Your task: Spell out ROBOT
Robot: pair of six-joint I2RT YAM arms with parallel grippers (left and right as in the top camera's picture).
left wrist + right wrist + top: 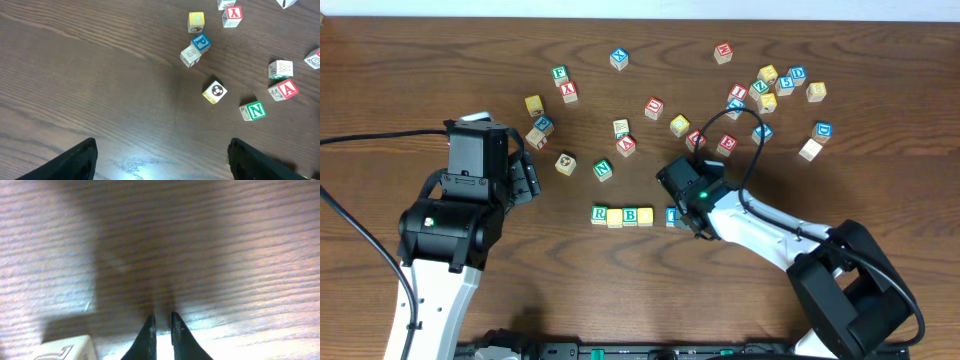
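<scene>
Though shut (jaws empty), right gripper (162, 321) beside the cube row (623, 215).

Not much was legible, tbh. From overhead, the row of blocks had a green R cube (599, 213) and a green B cube (630, 214) that read fine. Most of the scattered ones were too small to make out up there.

The left wrist view was sharper. It showed a green N cube (255, 110), a red A cube (287, 89), a red Y cube (232, 15) and a blue P cube (201, 42). There was also what looked like a 6 on the pale cube (190, 56) touching the P one.

The right wrist view only caught a blurry mark on a cube corner (65, 350), and that was unreadable.
</scene>
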